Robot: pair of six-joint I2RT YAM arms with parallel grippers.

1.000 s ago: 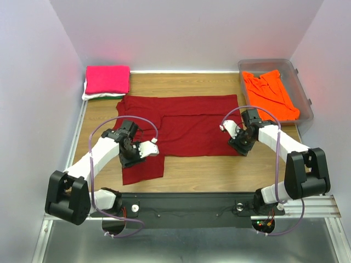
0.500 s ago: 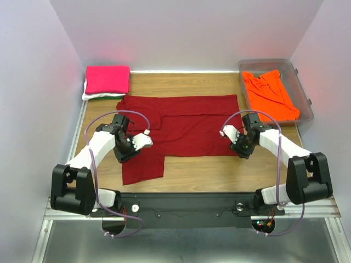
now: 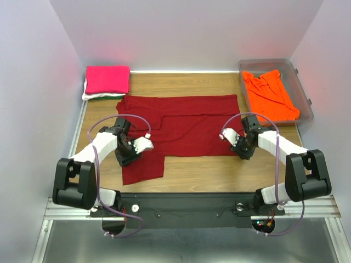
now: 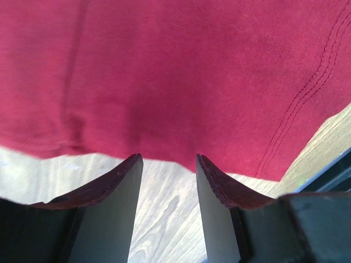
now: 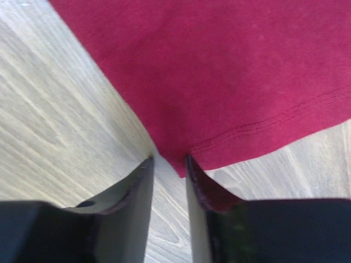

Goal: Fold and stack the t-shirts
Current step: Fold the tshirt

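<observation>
The dark red t-shirt [image 3: 186, 123] lies spread on the wooden table, with a flap hanging toward the near edge at the left [image 3: 143, 169]. My left gripper [image 3: 126, 156] is low at the shirt's left edge. In the left wrist view it [image 4: 167, 159] is open, and its tips touch the hem of the red cloth [image 4: 175, 71]. My right gripper [image 3: 243, 151] is at the shirt's near right corner. In the right wrist view it [image 5: 169, 160] is open by a narrow gap, with the corner of the cloth [image 5: 230, 71] at its tips.
A folded hot pink shirt [image 3: 107, 79] lies on white and green ones [image 3: 94, 97] at the far left. The bright orange shirt [image 3: 270, 94] lies crumpled in the clear tub [image 3: 296, 69] at the far right. Bare wood [image 3: 208, 170] lies in front of the red shirt.
My left gripper has come down slightly at the shirt's left edge. My right gripper has shifted slightly toward the shirt's near right corner.
</observation>
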